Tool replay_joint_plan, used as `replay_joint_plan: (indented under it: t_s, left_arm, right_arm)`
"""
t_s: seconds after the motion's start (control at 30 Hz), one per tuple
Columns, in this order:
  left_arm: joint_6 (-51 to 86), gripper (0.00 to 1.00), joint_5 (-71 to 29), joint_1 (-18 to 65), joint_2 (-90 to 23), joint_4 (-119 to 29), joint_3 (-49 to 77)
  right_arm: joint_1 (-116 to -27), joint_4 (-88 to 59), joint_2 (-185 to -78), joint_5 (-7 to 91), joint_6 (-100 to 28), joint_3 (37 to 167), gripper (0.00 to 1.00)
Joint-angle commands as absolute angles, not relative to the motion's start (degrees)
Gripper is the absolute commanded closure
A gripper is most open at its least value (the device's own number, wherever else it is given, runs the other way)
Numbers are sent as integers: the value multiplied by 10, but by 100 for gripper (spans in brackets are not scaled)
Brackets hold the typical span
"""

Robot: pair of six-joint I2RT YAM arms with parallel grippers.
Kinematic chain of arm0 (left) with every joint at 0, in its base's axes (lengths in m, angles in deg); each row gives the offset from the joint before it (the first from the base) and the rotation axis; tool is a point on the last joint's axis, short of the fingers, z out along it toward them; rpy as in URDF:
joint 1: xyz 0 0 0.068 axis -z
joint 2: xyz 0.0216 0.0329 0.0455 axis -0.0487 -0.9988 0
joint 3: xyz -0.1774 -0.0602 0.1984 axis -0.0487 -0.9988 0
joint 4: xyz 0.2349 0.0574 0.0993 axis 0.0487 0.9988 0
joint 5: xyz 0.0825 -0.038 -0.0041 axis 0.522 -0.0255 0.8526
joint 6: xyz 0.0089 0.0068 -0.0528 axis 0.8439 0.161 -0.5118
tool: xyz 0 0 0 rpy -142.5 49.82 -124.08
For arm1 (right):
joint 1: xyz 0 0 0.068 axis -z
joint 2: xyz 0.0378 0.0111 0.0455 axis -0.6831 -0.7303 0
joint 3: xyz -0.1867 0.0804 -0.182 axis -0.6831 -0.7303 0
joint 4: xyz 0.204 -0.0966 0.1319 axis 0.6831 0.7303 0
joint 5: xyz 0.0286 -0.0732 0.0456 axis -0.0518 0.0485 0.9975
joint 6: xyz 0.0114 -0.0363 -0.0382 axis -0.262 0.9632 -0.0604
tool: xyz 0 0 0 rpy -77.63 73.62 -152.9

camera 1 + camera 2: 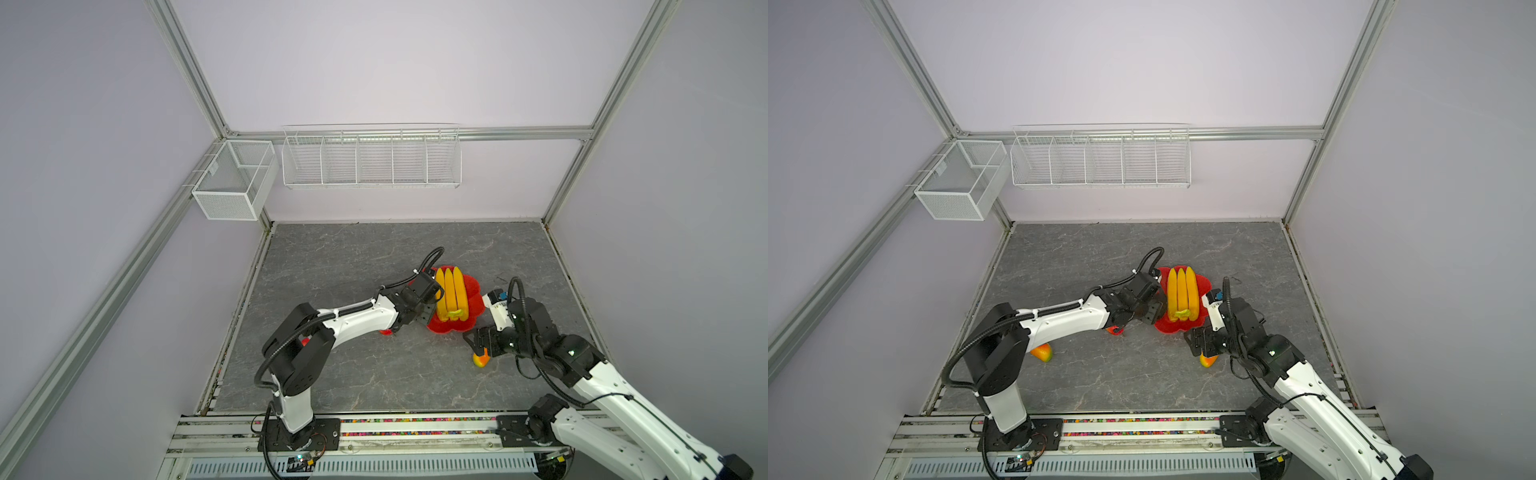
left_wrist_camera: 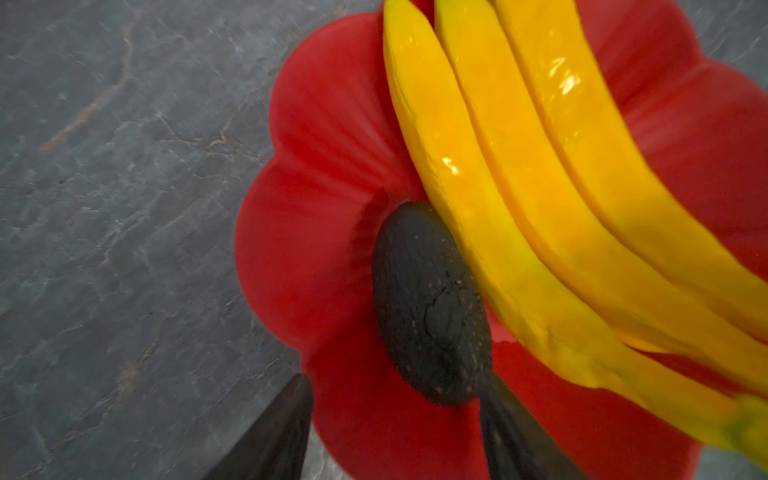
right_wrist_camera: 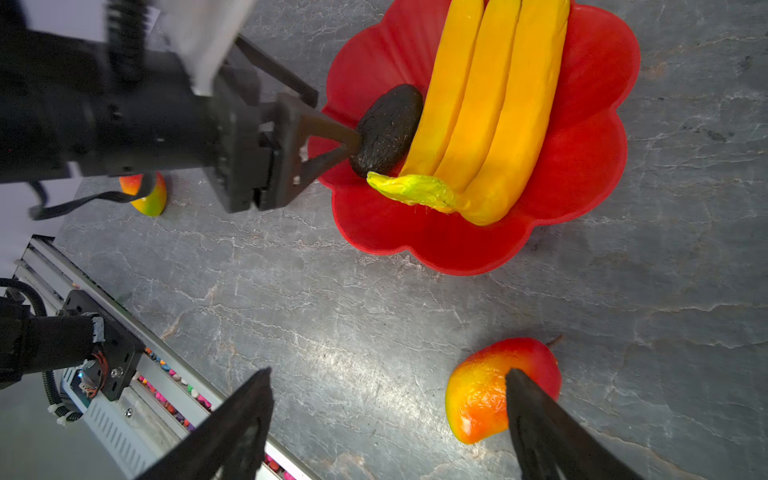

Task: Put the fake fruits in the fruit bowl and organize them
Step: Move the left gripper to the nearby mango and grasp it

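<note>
Left gripper (image 2: pixel 395 378) is standing parted, one fingertip (image 2: pixel 492 395) touching the bumpy blackish avocado (image 2: pixel 428 303), which is lying in the scalloped red bowl (image 2: pixel 316 166) against the glossy yellow banana bunch (image 2: pixel 540 187); only the wrist views are showing it clearly. Right gripper (image 3: pixel 388 370) is gaping wide over a smooth red-orange mango (image 3: pixel 478 399) lying on the veined grey tabletop (image 3: pixel 374 311).

Glossy red bowl (image 3: pixel 590 137), yellow bananas (image 3: pixel 490 104) greenish at one end, black speckled avocado (image 3: pixel 388 131), red-orange-yellow mango (image 3: pixel 478 395), grey veined desk (image 3: pixel 374 311), white baskets (image 1: pixel 371 160).
</note>
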State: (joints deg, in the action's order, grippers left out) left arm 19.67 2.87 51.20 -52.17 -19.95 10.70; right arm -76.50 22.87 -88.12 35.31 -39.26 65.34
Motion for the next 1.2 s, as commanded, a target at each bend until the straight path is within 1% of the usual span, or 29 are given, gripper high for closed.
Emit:
replay_joint_plan:
  t_s: [0.0, 0.07, 0.13, 0.2, 0.27, 0.37, 0.43, 0.57, 0.77, 1.0, 1.17]
  left_arm:
    - [141, 36, 89, 512, -429, -168, 55]
    - [71, 32, 147, 511, -376, -134, 6]
    - [9, 27, 167, 505, -331, -124, -45]
    - [-39, 27, 159, 498, -291, -151, -99]
    - [-86, 25, 150, 494, -258, -186, -149]
    - [-141, 24, 113, 477, -236, -231, -190]
    - [-156, 24, 109, 475, -229, -253, -200]
    - [-193, 22, 116, 467, -230, -271, -206]
    - [-234, 21, 63, 455, -259, -333, -222]
    - [-270, 22, 51, 455, -294, -283, -199]
    - [-273, 23, 41, 455, -330, -315, -197]
  right_arm:
    - [-770, 239, -883, 352, -384, 665, 12]
    - [-797, 226, -880, 359, -362, 677, 12]
    - [-830, 206, -886, 358, -344, 687, 12]
    - [-853, 187, -907, 374, -330, 700, 12]
    - [-877, 161, -934, 387, -321, 708, 12]
    - [-914, 126, -967, 381, -321, 711, 12]
    - [-934, 108, -983, 373, -327, 709, 12]
    - [-957, 82, -1001, 368, -337, 698, 12]
    - [-963, 84, -990, 365, -331, 689, 12]
    - [-963, 86, -976, 355, -324, 681, 12]
    - [-963, 87, -979, 356, -320, 680, 12]
